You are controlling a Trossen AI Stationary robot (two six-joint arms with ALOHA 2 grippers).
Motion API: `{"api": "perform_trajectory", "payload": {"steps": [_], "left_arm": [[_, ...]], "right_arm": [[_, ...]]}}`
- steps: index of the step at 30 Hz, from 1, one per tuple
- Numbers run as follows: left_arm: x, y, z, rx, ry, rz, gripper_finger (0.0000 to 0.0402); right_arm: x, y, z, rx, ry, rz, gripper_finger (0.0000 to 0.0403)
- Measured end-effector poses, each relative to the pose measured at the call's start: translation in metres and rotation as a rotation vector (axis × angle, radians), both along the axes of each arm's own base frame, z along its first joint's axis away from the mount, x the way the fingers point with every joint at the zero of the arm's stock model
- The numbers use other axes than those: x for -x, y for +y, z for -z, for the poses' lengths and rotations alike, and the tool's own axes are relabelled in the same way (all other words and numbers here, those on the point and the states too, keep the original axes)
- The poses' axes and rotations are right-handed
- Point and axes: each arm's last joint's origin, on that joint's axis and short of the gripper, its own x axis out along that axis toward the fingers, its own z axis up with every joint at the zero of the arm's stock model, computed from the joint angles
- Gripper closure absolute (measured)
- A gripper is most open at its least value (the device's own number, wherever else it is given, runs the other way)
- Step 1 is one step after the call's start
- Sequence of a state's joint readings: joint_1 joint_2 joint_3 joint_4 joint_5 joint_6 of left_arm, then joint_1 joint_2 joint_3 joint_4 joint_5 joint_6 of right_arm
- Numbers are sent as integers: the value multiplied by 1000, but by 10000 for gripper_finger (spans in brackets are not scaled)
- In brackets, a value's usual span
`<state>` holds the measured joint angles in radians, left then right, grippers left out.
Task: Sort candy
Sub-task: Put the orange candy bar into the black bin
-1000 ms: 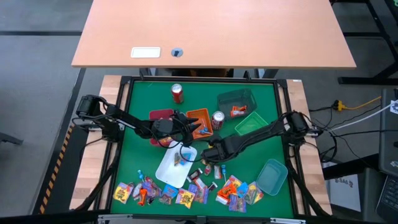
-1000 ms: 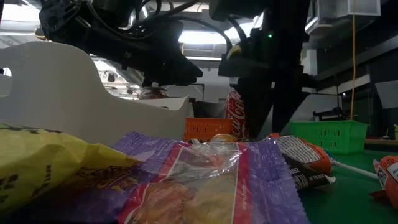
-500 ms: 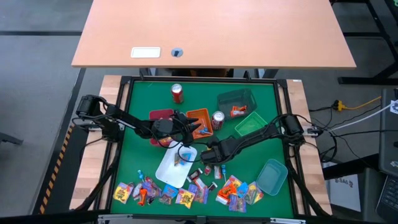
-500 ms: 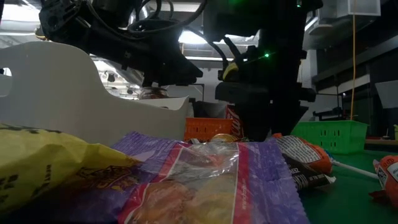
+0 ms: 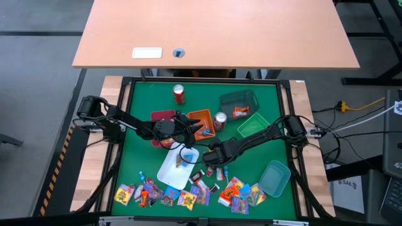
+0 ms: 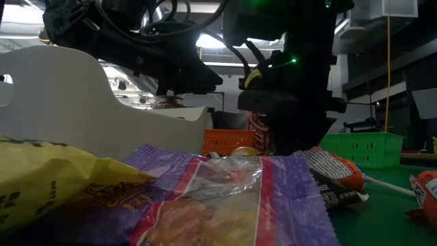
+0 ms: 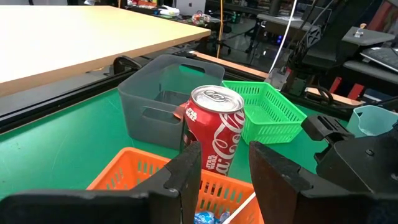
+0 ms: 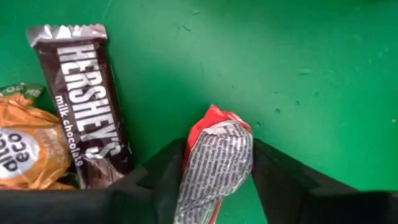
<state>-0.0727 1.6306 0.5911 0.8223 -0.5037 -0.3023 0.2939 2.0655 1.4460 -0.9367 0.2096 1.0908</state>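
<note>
Many small wrapped candies (image 5: 188,194) lie along the near edge of the green mat. My right gripper (image 5: 211,161) points down beside the white tray (image 5: 169,172) and is closing on a red and silver wrapped candy (image 8: 216,155). A brown Hershey's bar (image 8: 87,99) and an orange-wrapped sweet (image 8: 28,149) lie flat on the mat close by. My left gripper (image 5: 188,129) hangs open over the orange tray (image 5: 202,117), with nothing between its fingers (image 7: 189,168). Beyond those fingers stands a red soda can (image 7: 214,127). My right gripper is closing on the red and silver candy from its two long sides (image 8: 193,165), one finger (image 8: 163,180) on each side. The fingers come from above, pointing down, and lie across the candy's width. Whether the candy is lifted off the mat, I cannot tell.
A dark red tray (image 5: 162,115), a dark grey bin (image 5: 239,100), a green basket (image 5: 252,125) and a teal tray (image 5: 274,177) stand around the mat. Two soda cans stand upright, one at the far side (image 5: 179,94) and one (image 5: 220,120) by the orange tray.
My right gripper has sunk toward the mat near the white tray, over the loose candies there.
</note>
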Motion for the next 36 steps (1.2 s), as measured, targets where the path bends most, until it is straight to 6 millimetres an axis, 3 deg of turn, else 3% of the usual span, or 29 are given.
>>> {"api": "perform_trajectory", "payload": {"steps": [6, 16, 28, 36], "left_arm": [[0, 0, 0, 0, 0, 0, 279], [0, 0, -1, -30, 9, 8, 279], [3, -14, -16, -130, -18, 73, 279], [5, -35, -17, -130, -37, 143, 279]], "right_arm": [[1, 0, 0, 6, 19, -55, 274], [18, -6, -18, 45, 146, -153, 281], [60, -22, -78, 182, 348, -440, 281], [95, -39, -135, 406, 259, -545, 281]]}}
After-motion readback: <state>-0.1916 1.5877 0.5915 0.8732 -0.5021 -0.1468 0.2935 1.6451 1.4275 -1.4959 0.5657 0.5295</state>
